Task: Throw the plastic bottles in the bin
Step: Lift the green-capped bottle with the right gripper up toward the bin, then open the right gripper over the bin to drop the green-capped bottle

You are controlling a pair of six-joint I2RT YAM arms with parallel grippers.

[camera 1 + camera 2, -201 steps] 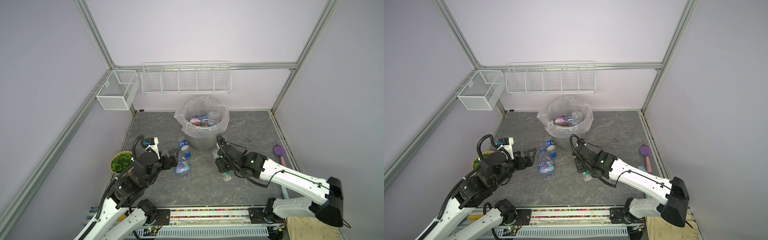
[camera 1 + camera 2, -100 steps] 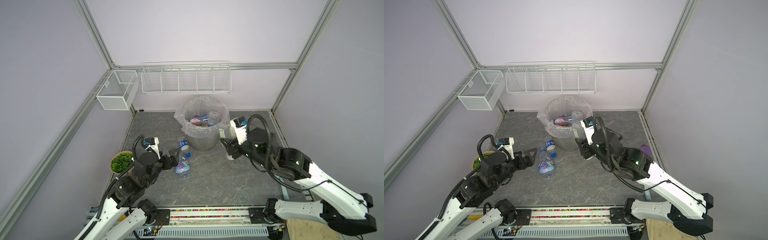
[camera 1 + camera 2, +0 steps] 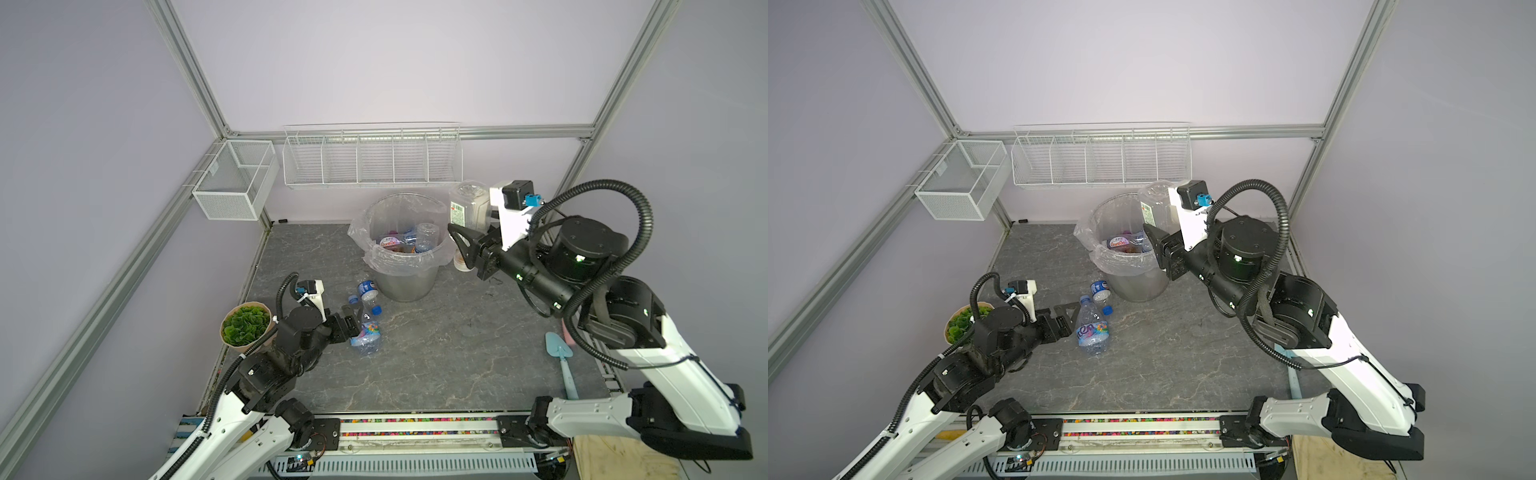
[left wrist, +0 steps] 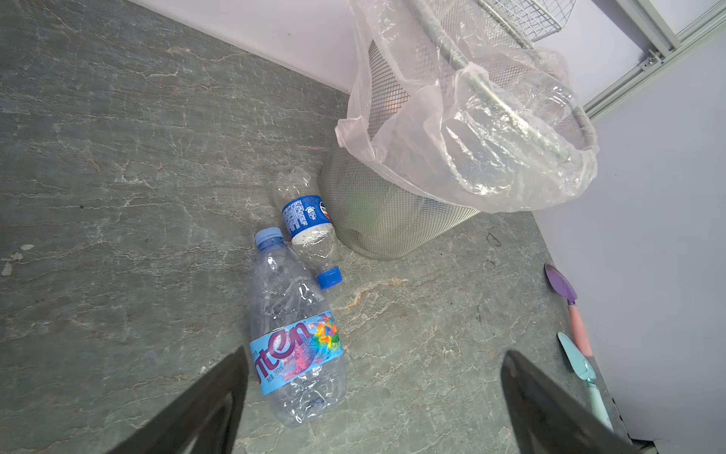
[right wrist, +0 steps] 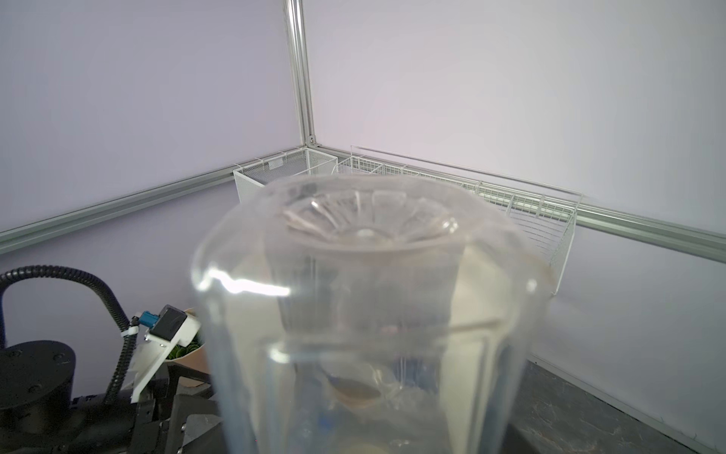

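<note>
Several bottles (image 3: 405, 242) already sit in the bin (image 3: 405, 286). Our right gripper (image 3: 471, 243) is clamped on a clear bottle (image 3: 468, 205), base up beside the bin's rim, not yet dropped. On the worktop (image 3: 436, 353) a large bottle (image 3: 366, 332) and a small bottle (image 3: 367, 289) remain, just ahead of our left gripper (image 3: 352, 318), whose jaws stand apart and empty.

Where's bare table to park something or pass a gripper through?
Free: the front-centre table, between the big bottle and the blue trowel, back to the bin; also the back-left corner beside the bin. Crowded: the bin's front-left, where the big and small bottle lie by the left gripper; the right edge, with the blue and purple trowel.
</note>
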